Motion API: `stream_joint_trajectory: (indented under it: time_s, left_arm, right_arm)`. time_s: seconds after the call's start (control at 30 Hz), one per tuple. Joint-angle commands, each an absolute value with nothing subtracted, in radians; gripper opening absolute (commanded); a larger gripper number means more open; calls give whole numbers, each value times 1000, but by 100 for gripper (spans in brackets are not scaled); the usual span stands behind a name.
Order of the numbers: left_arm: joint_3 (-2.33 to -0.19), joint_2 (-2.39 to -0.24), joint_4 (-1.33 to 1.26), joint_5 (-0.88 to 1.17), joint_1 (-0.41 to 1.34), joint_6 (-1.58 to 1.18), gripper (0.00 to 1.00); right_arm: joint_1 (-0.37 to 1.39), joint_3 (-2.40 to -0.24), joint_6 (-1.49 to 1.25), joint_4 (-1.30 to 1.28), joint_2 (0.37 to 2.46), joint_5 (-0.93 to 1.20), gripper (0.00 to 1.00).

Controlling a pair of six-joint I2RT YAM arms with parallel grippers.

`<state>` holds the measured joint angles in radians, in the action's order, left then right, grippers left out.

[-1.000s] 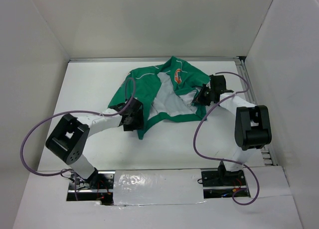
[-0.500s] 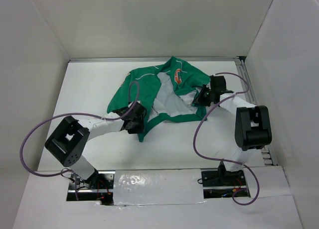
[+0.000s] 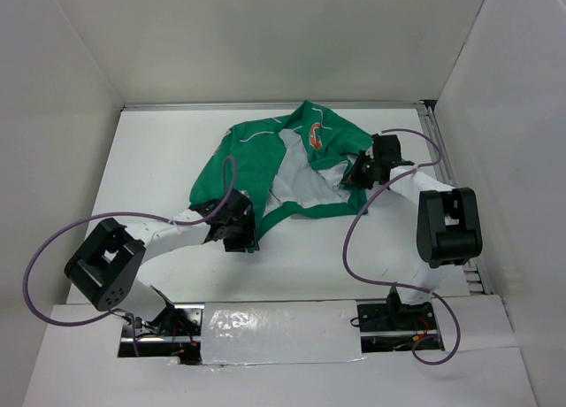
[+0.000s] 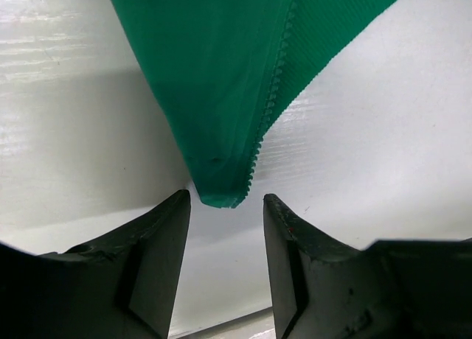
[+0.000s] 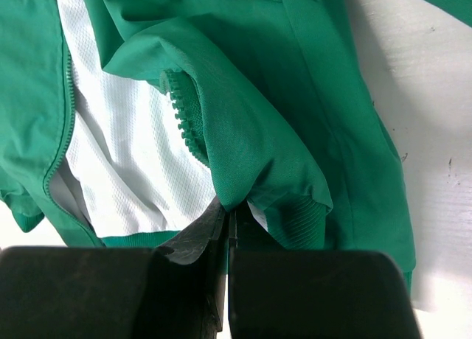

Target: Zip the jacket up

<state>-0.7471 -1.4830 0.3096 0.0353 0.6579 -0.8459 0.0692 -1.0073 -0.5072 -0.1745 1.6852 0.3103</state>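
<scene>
Jacket (image 3: 265, 155) pinched on one side only
Left gripper (image 4: 225, 205) hangs open at frame bottom, green corner at its tips, unpinched; right gripper (image 5: 227, 217) is clamped on a fold.

Jacket (image 3: 256, 155) on table (image 3: 159, 159), behind left claw (image 4: 225, 206)

1. Bare table (image 3: 150, 168) left of the jacket (image 3: 256, 155) is open up to the side wall (image 3: 62, 133).
2. The centre strip between the jacket's near hem and the table's near edge is open.
3. The right arm (image 3: 448, 226) and its purple cable (image 3: 345, 241) block the right edge.
4. The left gripper (image 4: 226, 203) has a free gap; the hem corner lies just ahead.
</scene>
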Motion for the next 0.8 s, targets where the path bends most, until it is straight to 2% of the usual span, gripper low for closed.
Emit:
stream_joint_trajectory:
  time_s: [0.0, 0.27, 0.47, 0.57, 0.6, 0.67, 0.7, 0.77]
  left_arm:
    - [-713, -1512, 426, 26, 666, -903, 57]
    - [-712, -1483, 402, 20, 568, -872, 58]
    - [-709, -1525, 330, 48, 584, -813, 55]
    - [-725, -1566, 311, 71, 609, -790, 48]
    - [-733, -1581, 314, 72, 617, -787, 40]
    - [-750, -1610, 328, 67, 633, -793, 29]
    - [-755, -1620, 337, 69, 637, -793, 18]
    - [-776, -1644, 342, 60, 658, -804, 5]
  right_arm:
    - [81, -1012, -499, -155, 1670, 324, 0]
    - [83, -1014, -495, -161, 1674, 319, 0]
    - [86, -1016, -494, -164, 1686, 321, 0]
    - [87, -1014, -492, -164, 1689, 318, 0]
    - [86, -1014, -492, -167, 1689, 316, 0]
    - [86, -1015, -491, -166, 1686, 316, 0]
    - [86, -1015, -495, -164, 1687, 313, 0]
    - [86, -1017, -492, -164, 1689, 313, 0]
